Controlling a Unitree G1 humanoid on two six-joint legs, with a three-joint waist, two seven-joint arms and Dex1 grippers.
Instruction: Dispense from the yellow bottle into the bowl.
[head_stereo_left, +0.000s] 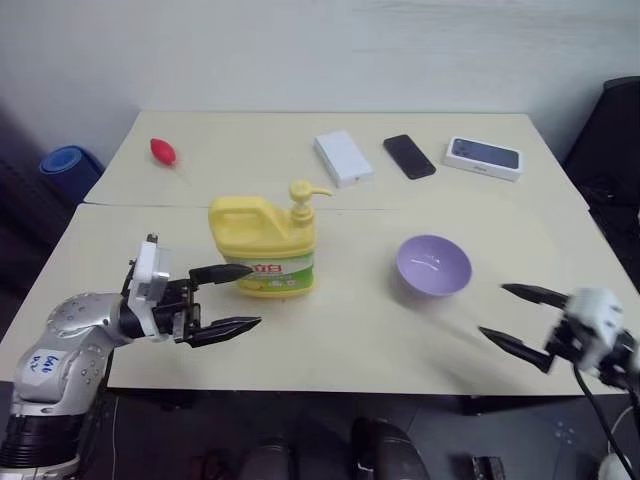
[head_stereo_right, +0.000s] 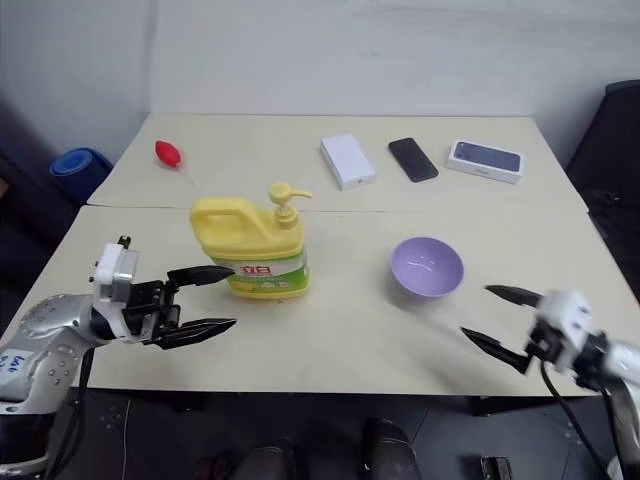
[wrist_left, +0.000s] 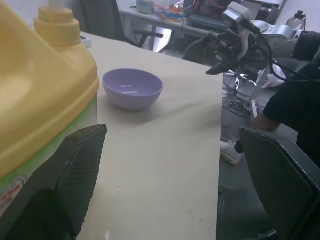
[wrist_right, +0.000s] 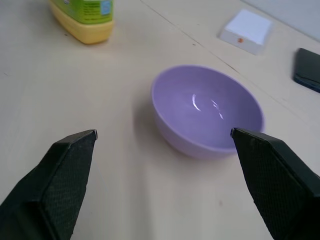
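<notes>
The yellow bottle (head_stereo_left: 265, 246), a squat jug with a handle and a yellow pump, stands upright near the middle of the table. To its right the lavender bowl (head_stereo_left: 433, 265) sits empty. My left gripper (head_stereo_left: 236, 298) hangs open just left of the bottle's base, its upper fingertip close to the label, and holds nothing. My right gripper (head_stereo_left: 510, 315) is open at the table's front right, a short way from the bowl. In the left wrist view the bottle (wrist_left: 35, 95) looms close and the bowl (wrist_left: 132, 88) lies beyond. The right wrist view looks at the bowl (wrist_right: 207, 111).
At the back of the table (head_stereo_left: 340, 330) lie a red object (head_stereo_left: 163, 151), a white box (head_stereo_left: 343, 157), a black phone (head_stereo_left: 409, 156) and a phone box (head_stereo_left: 484, 157). A blue object (head_stereo_left: 68, 163) sits off the table's left side. A seam crosses the table behind the bottle.
</notes>
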